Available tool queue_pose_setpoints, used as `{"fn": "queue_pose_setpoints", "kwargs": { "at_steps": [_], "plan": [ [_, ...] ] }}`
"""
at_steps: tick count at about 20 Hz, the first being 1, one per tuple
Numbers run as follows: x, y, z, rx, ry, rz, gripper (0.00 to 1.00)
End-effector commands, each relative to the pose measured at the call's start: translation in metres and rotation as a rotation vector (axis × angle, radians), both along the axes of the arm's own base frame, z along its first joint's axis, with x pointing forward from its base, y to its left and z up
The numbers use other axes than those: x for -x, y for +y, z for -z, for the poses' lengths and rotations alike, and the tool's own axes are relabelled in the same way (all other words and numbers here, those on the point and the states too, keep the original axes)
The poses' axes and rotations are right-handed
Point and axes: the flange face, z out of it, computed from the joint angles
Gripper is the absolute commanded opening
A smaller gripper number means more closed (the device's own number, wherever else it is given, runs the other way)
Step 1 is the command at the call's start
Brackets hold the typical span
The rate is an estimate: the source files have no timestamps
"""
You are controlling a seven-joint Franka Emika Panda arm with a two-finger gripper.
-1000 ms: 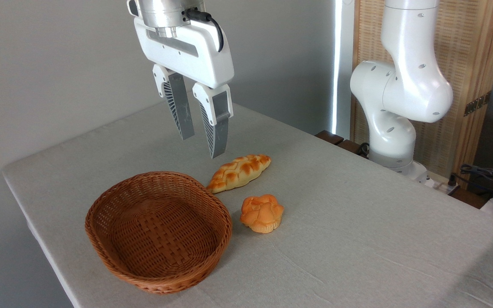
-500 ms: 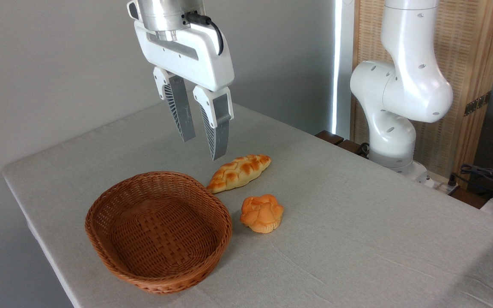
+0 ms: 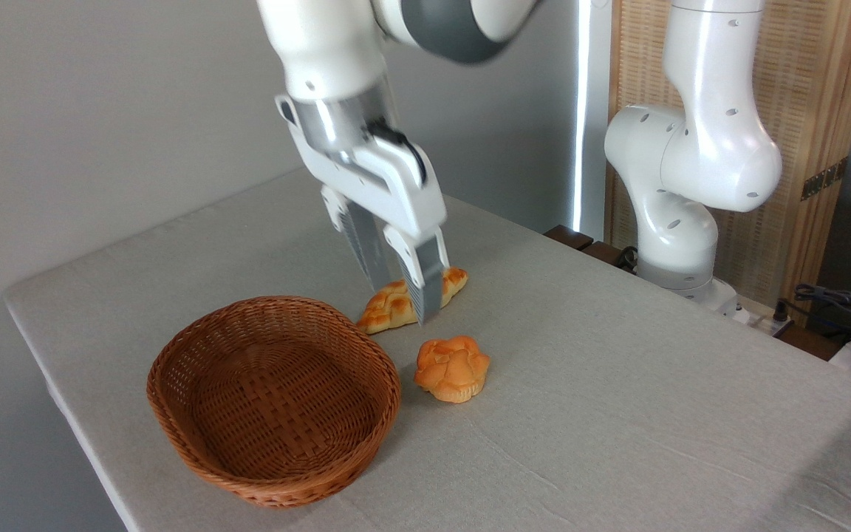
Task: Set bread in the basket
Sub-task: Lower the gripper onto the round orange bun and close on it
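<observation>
Gripper (image 3: 402,301) hangs low in front of the braided loaf (image 3: 396,303), fingers wide open and holding nothing. Going down in size: table (image 3: 617,414), then the wicker basket (image 3: 174,369), then the bread (image 3: 452,368) sitting on the cloth just right of the basket.

A robot test setup in an ordinary room: a white robot arm (image 3: 691,170) bolted beside a cloth-covered surface (image 3: 617,414), plain grey wall (image 3: 100,111) on the left, woven wooden screen (image 3: 824,89) and loose cables (image 3: 839,303) far right.
</observation>
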Motion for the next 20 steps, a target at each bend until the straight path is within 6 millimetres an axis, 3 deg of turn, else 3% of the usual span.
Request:
{"fn": "queue_pose_setpoints", "kwargs": {
  "at_steps": [1,3,9,12,13,17,20],
  "plan": [
    [0.026,0.003,0.041,-0.079,-0.009,0.061,1.0],
    [0.029,0.004,0.061,-0.088,-0.013,0.07,1.0],
    [0.037,0.003,0.09,-0.087,0.012,0.076,0.97],
    [0.039,0.002,0.101,-0.087,0.015,0.077,0.47],
    [0.039,0.002,0.101,-0.087,0.015,0.078,0.34],
    [0.038,-0.001,0.108,-0.084,0.029,0.112,0.14],
    [0.038,-0.001,0.108,-0.084,0.029,0.115,0.13]
  ]
}}
